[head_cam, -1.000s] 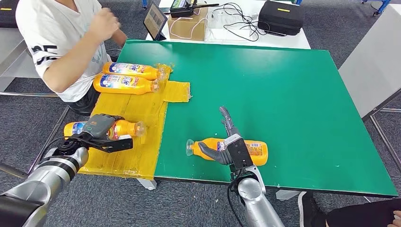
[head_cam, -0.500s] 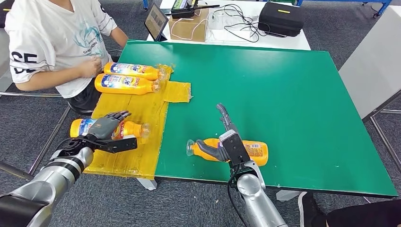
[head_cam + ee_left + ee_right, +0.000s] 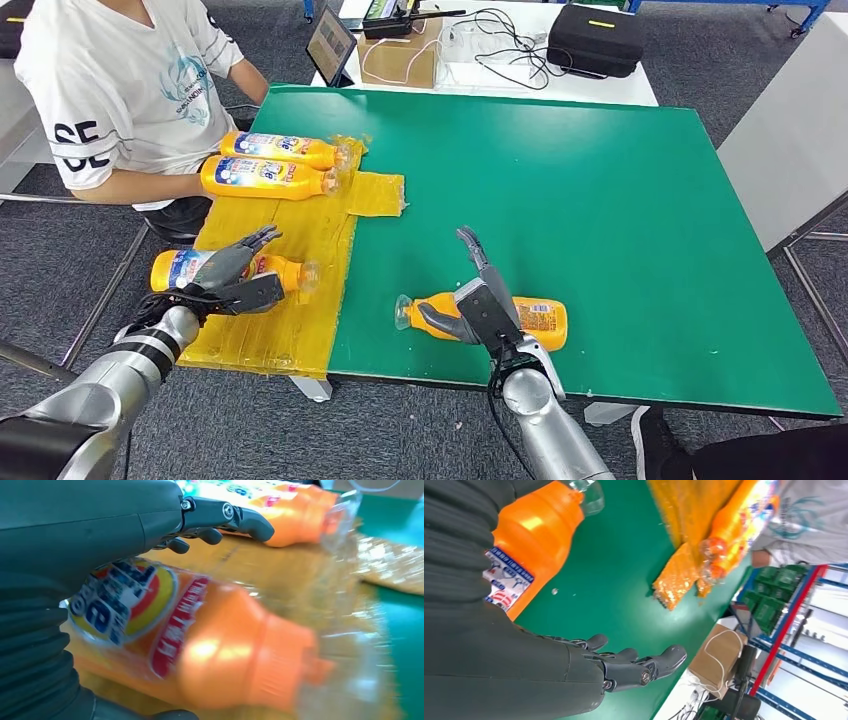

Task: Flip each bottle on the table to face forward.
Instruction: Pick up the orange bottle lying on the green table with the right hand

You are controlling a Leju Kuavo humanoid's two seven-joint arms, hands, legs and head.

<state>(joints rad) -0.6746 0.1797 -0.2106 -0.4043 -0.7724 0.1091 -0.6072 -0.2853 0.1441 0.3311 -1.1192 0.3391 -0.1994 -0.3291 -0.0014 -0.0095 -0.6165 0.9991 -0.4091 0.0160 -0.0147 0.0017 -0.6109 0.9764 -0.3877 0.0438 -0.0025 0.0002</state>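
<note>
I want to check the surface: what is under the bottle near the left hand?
The bottle lies on a yellow mat over the green table. The left hand covers its middle, so that contact is hidden.

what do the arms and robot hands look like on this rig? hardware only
Silver metallic arm tubes with black banded joints and black cables at the wrists. Left robot hand and right robot hand: dark grey shells, grey ribbed wrist covers, thick grey thumbs, darker jointed fingers with visible silver screws.

A person in a white shirt (image 3: 120, 80) sits beside the green table (image 3: 600, 200).
</note>
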